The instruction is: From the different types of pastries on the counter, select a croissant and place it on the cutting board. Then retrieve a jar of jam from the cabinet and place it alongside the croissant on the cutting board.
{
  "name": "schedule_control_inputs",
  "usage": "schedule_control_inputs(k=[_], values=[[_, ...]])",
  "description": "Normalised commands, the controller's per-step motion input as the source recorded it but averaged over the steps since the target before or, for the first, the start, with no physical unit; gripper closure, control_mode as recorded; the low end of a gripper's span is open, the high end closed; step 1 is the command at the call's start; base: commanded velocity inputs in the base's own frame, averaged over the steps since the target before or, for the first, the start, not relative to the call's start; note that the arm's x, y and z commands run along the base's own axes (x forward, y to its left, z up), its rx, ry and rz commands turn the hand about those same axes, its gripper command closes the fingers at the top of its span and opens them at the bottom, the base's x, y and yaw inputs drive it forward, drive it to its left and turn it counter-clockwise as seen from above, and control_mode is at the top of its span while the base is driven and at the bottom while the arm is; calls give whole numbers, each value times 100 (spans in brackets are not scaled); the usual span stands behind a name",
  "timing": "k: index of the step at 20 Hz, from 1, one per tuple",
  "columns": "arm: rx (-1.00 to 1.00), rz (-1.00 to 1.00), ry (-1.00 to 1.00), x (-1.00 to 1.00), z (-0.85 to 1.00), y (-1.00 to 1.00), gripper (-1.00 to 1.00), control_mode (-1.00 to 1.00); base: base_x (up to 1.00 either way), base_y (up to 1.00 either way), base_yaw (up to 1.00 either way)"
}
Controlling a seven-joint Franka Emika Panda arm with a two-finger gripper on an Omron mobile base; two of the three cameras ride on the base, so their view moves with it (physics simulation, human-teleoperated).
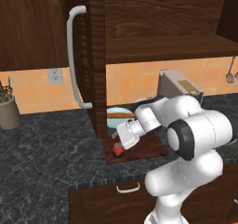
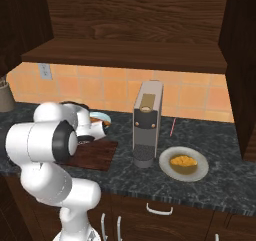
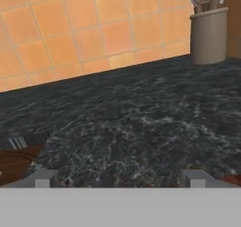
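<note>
Now the pincer (image 1: 118, 143) stands wide and empty just above the jar of jam (image 1: 117, 150), which rests on the cutting board's (image 1: 151, 148) left end, directly beneath the fingertips.

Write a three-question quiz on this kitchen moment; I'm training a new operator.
1. True or false: the claw is shut.
2. The red jar rests on: A) the cutting board; B) a drawer; C) a cabinet shelf.
3. What lies on the plate right of the coffee machine?

Key: 1 false, its tips stand wide apart. 2 A. 3 a golden-orange pastry.
</note>
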Motion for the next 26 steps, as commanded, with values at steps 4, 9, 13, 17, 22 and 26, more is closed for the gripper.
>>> schedule_control_inputs(k=[4,9,13,17,22,26], values=[[1,0,3,2,2,-3,-100,-100,0,0,0],[6,2,-10,1,42,-8,-100,-100,0,0,0],[-6,11,-21,-6,94,0,-100,-100,0,0,0],[-39,10,-44,-1,54,0,-100,-100,0,0,0],[-39,13,-35,0,29,-2,-100,-100,0,0,0],[-25,22,-27,0,37,-29,-100,-100,0,0,0]])
